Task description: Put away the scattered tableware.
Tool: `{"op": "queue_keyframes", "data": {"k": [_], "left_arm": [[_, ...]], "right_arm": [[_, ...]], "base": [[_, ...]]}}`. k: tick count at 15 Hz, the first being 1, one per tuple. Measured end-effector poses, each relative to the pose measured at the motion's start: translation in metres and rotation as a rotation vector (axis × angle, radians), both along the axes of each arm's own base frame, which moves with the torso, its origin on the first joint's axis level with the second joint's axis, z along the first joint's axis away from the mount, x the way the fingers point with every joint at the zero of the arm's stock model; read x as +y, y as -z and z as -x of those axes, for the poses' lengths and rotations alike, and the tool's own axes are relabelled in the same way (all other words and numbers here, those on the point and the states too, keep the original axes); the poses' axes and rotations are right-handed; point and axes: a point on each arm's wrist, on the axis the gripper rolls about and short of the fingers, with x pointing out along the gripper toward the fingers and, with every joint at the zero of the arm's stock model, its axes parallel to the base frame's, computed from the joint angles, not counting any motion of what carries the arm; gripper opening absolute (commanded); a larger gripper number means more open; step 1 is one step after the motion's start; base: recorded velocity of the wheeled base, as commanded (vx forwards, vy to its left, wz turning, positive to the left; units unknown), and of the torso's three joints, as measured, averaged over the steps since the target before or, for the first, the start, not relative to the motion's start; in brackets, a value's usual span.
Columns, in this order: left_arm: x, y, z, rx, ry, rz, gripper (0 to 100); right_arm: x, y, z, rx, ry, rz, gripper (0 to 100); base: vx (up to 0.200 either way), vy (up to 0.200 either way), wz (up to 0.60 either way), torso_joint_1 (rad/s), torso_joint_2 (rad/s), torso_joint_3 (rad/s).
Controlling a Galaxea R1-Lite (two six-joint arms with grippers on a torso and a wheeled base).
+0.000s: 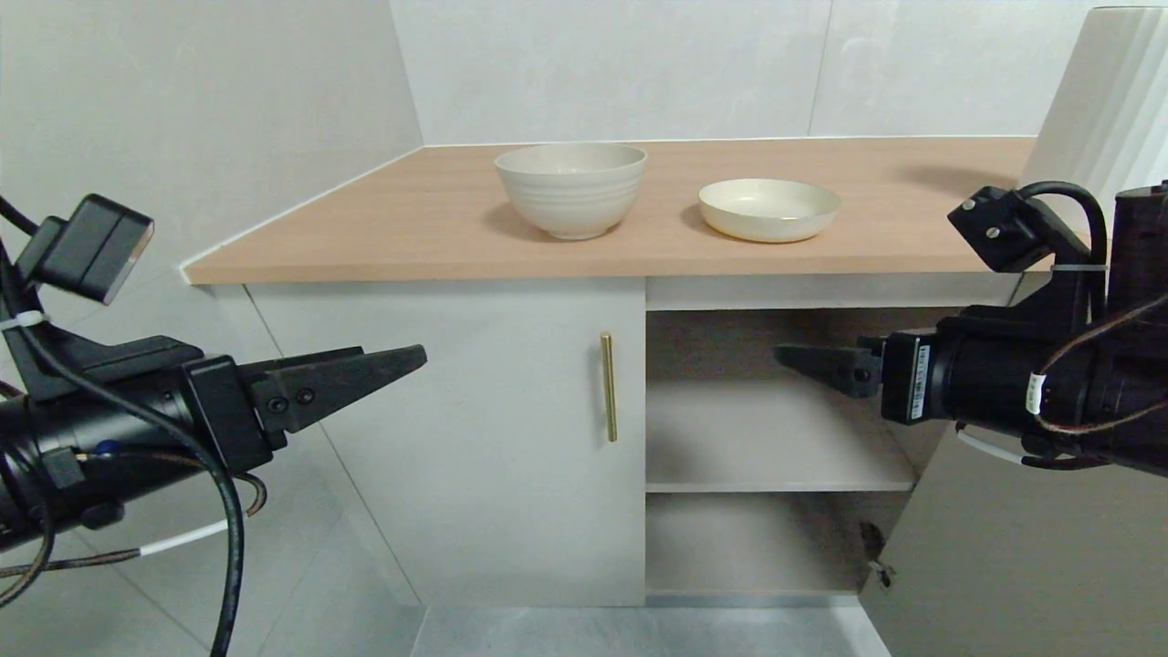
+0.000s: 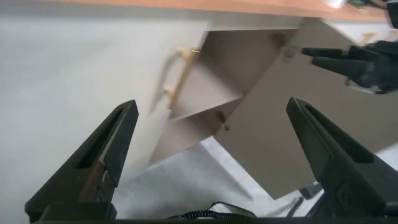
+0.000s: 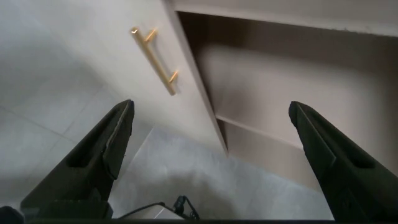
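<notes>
The left fingers (image 1: 383,363) are spread wide apart and hold nothing. They are in front of the closed cabinet door (image 1: 456,456), below the level of the bench (image 1: 383,237). The right fingers (image 1: 821,363) are also spread wide and hold nothing. They point into the open half of the cabinet, with their tips just above the middle shelf (image 1: 776,447). The two sets of fingers point toward each other and are well apart, and the gold handle (image 1: 608,387) of the closed door stands upright between them, nearer to the right fingers. The bowl (image 1: 570,187), deep and cream-white, stands upright on the bench, above both sets of fingers and farther back, nearer to the left fingertips than to the right ones. The plate (image 1: 768,208), a shallow cream dish, lies on the bench almost straight above the tips of the right fingers. It is beside the bowl but does not touch it. The open door (image 1: 1004,557) of the cabinet hangs below the right fingers, on their outer side. A lower compartment of the cabinet is seen under the shelf, below the right fingers.
</notes>
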Motion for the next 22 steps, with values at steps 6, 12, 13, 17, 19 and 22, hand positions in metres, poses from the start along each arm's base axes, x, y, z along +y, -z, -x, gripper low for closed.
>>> {"op": "queue_keyframes", "data": {"k": [6,12,13,17,19,22], "left_arm": [[0.000,0.000,0.000,-0.002,0.003,0.002,100],[0.000,0.000,0.000,0.000,0.002,0.004,100],[0.000,0.000,0.000,0.000,0.002,0.004,100],[0.000,-0.001,-0.001,0.010,-0.002,0.022,100],[0.000,0.000,-0.001,0.021,-0.003,0.025,100],[-0.001,0.000,-0.002,0.022,0.000,0.025,100]], "right_arm": [[-0.002,-0.001,0.003,-0.011,-0.005,-0.010,100],[-0.001,0.003,0.000,-0.020,0.002,-0.002,100],[0.000,0.005,-0.001,-0.017,0.002,0.008,100],[0.002,0.009,-0.005,-0.004,0.006,0.019,100],[0.001,0.011,-0.006,0.003,0.008,0.024,100],[0.002,0.011,-0.006,0.003,0.006,0.023,100]], "base": [[0.000,0.000,0.00,0.000,0.00,0.000],[0.000,0.000,0.00,0.000,0.00,0.000],[0.000,0.000,0.00,0.000,0.00,0.000],[0.000,0.000,0.00,0.086,-0.21,-0.171],[0.000,0.000,0.00,0.156,-0.42,-0.278],[0.000,0.000,0.00,0.085,-0.52,-0.273]]}}
